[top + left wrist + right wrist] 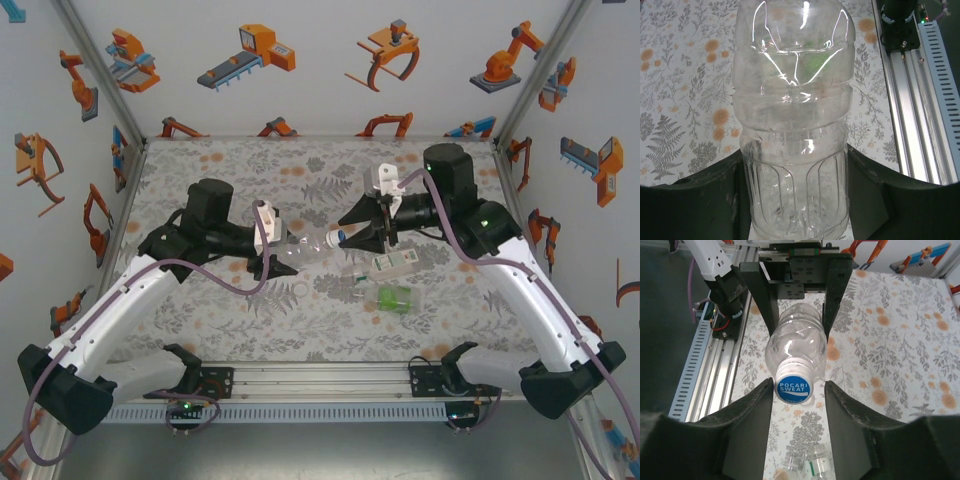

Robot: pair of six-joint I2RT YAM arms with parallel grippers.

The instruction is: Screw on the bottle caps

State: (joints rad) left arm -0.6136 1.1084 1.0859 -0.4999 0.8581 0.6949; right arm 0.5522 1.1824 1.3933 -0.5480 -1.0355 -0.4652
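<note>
Landmark for this entry: the clear bottle (pixel 303 249), held off the patterned surface (pixel 220 180) and lying roughly level between the two arms. The left hand (pixel 272 250) pinches the clear bottle around its ribbed lower body. In the left wrist view the bottle (pixel 792 125) fills the gap between the two dark fingers (pixel 715 200) of that hand (pixel 797 185), with both fingers pressed against its walls. A blue cap (pixel 338 237) sits on the bottle's neck, at the end away from the left hand. In the right wrist view we read "POCARI SWEAT" on the cap (pixel 793 388). We cannot tell how far it is threaded on. The right hand (pixel 362 236) is at the cap end with its fingers spread to either side of the cap. In its own view (pixel 799 395), the finger nearer the aluminium rail (pixel 710 370) is at the cap's edge, while a strip of surface shows between the cap and the other finger. Beyond the cap, the same view shows the bottle's shoulder (pixel 796 347) running back to the left hand (pixel 800 320). Two bottles lie on the surface beside the landmark's cap end, towards the arm bases: a labelled bottle (pixel 385 265) just beside it, and a green bottle (pixel 395 297) a little further on.
</note>
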